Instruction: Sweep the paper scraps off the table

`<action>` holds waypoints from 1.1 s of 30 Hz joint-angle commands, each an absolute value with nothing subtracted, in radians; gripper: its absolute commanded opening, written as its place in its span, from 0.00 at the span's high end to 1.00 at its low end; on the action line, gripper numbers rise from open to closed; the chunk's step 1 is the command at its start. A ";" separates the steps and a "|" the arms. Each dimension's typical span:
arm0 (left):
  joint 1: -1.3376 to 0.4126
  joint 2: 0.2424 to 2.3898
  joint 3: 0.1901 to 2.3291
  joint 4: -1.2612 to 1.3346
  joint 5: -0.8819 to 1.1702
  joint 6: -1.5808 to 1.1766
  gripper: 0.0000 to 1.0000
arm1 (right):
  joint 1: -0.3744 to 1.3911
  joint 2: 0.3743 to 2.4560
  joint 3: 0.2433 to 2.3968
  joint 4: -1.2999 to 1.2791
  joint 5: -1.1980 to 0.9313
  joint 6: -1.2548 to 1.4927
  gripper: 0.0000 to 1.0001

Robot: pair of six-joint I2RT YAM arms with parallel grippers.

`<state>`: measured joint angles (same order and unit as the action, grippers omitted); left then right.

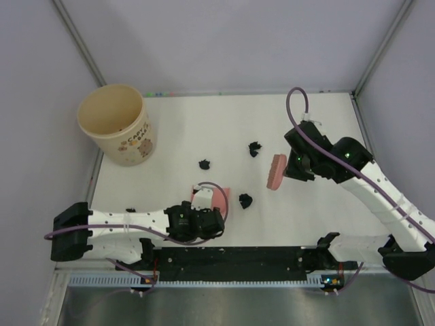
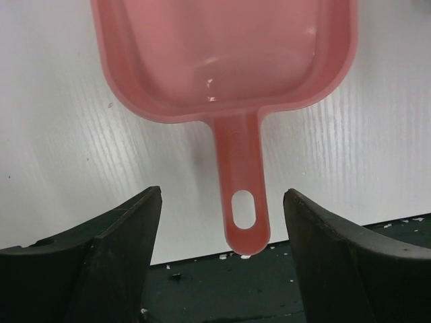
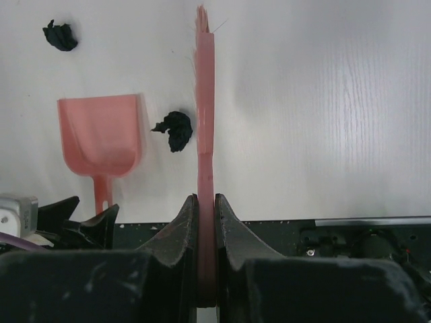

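Three paper scraps [image 1: 245,200] mid table [image 1: 319,136], one dustpan [image 2: 222,54], one brush [image 1: 276,172], one cup [image 1: 117,123].

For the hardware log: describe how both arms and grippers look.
The left arm and right arm have white links, black joints and a purple cable each; the right shows green lights. The left gripper and right gripper have black wedge-shaped fingers.
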<state>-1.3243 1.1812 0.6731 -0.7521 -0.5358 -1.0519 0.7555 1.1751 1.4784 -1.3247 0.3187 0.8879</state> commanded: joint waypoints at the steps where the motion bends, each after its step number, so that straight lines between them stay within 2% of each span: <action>1: -1.379 1.210 0.689 -0.687 -0.649 -1.086 0.22 | 0.747 1.149 1.474 -1.295 0.310 0.897 1.00; 4: -1.388 1.233 0.695 -0.681 -0.667 -1.078 0.24 | 0.747 1.169 1.486 -1.295 0.299 0.876 1.00; 10: -1.393 1.246 0.667 -0.660 -0.695 -1.092 0.37 | 0.747 1.177 1.505 -1.290 0.305 0.861 1.00; 21: -1.393 1.296 0.650 -0.595 -0.680 -1.057 0.41 | 0.747 1.160 1.477 -1.284 0.302 0.857 1.00; 25: -1.394 1.290 0.640 -0.577 -0.681 -1.055 0.52 | 0.747 1.152 1.467 -1.278 0.301 0.862 1.00; 33: -1.394 1.292 0.634 -0.572 -0.686 -1.055 0.54 | 0.747 1.132 1.450 -1.275 0.316 0.868 1.00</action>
